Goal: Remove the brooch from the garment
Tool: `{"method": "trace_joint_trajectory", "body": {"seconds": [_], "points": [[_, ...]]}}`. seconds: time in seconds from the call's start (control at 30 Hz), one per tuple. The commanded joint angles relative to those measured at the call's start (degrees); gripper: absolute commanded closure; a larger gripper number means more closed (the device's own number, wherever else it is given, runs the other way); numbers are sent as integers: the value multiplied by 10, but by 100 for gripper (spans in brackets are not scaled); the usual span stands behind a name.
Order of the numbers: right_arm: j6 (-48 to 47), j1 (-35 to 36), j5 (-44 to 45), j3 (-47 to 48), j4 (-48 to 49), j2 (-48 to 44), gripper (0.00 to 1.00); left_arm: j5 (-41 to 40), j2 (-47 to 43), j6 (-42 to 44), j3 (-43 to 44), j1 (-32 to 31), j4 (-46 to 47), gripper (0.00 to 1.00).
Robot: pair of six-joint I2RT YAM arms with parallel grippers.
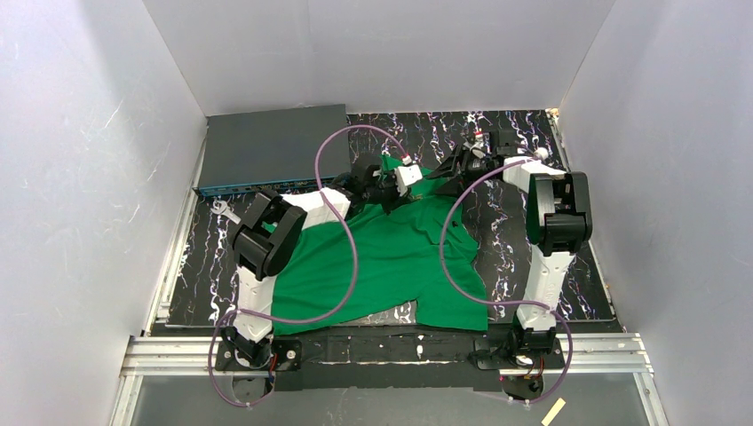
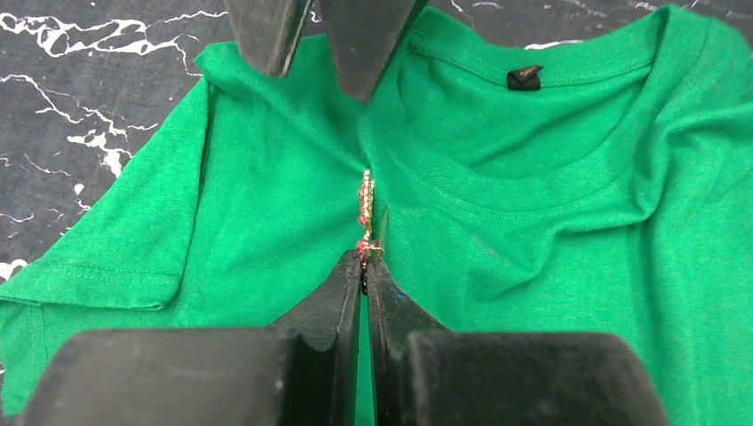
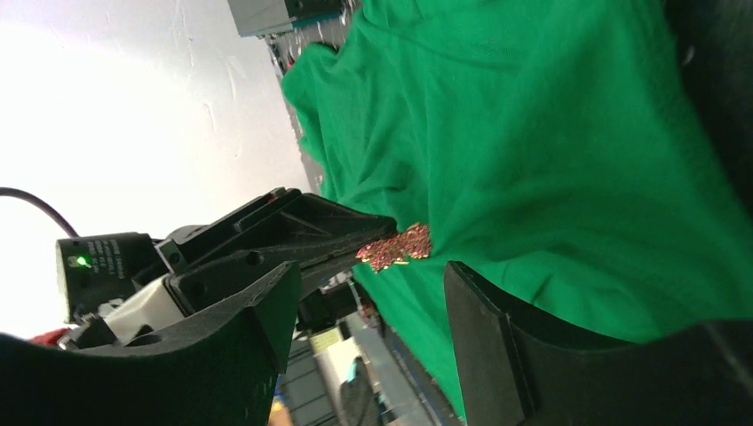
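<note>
Left gripper [image 2: 365, 266] pressed together on the near end of the brooch [image 2: 366, 206], the red-and-gold pin standing edge-on just beside the neckline [image 2: 533, 182] of the green garment [image 2: 222, 204], on the sleeve side. The cloth rises in a pinched ridge at that spot, which suggests the pin is not yet free of the fabric. The brooch's long axis runs straight out from the left fingertips toward the right gripper [image 2: 315, 75], which hangs with its fingers spread just past the pin's far end, near the neckline but touching neither pin nor cloth. The left arm is thus the one already on the piece, and the right sits opposite it along the same line. Whatever comes next likely turns on drawing the pin along or off that ridge while the shirt stays down. No tray, dish or box for the brooch shows near the neckline in any view.
</note>
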Motion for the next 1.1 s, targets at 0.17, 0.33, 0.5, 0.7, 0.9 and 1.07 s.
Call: {"method": "trace_joint_trajectory", "body": {"seconds": [0.17,0.33,0.5,0.7,0.9,1.07], "points": [[-167,-5,1,41,16,-13,34,94,24,-99,114,28,-153,100],[-191,-1,-15,49,43,2,37,143,71,-130,194,50,-253,100],[-198,12,-28,48,71,10,38,165,93,-161,223,62,-264,100],[-231,24,-21,55,72,28,39,215,114,-187,246,75,-277,100],[-261,32,-36,72,64,51,43,229,127,-201,263,80,-288,100],[-271,40,-55,61,63,50,44,232,135,-217,269,85,-284,100]]}}
